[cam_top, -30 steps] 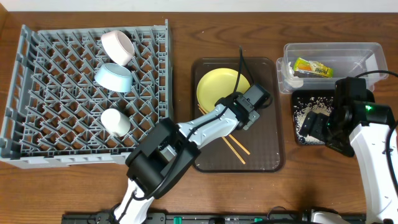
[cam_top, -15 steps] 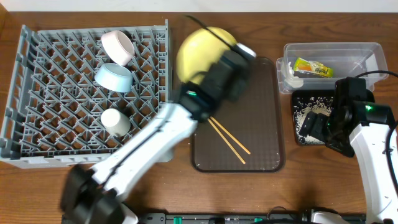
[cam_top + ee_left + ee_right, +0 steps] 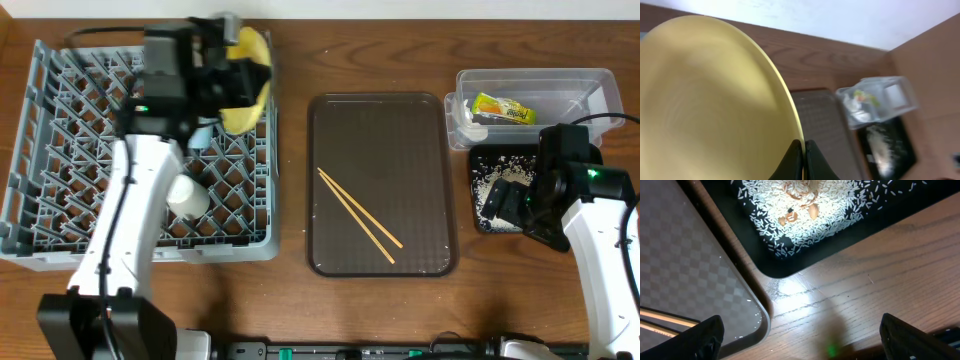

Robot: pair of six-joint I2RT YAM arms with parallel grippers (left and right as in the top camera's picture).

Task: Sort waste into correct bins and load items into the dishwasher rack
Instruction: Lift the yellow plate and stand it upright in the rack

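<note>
My left gripper (image 3: 238, 78) is shut on the rim of the yellow plate (image 3: 252, 82) and holds it on edge over the grey rack's (image 3: 60, 150) far right corner. In the left wrist view the plate (image 3: 705, 100) fills the left, with my gripper (image 3: 803, 160) pinching its edge. The white cup (image 3: 186, 196) stands in the rack; the bowls are mostly hidden under my arm. Two chopsticks (image 3: 360, 208) lie on the brown tray (image 3: 420, 140). The wrapper (image 3: 503, 108) lies in the clear tub (image 3: 580, 85). Rice (image 3: 805, 210) lies in the black tray (image 3: 480, 222). My right gripper (image 3: 508, 200) is open and empty over the black tray's near edge, as the right wrist view (image 3: 800, 342) shows.
The brown tray's corner (image 3: 690, 270) lies beside the black tray (image 3: 775, 267) with bare wood table (image 3: 865, 295) in front. The clear tub (image 3: 875, 97) also holds a white item (image 3: 468, 118).
My left arm has lifted the yellow plate off the brown tray and swung it left, over the rack's far right corner. The chopsticks have not moved. The right arm has not moved.
</note>
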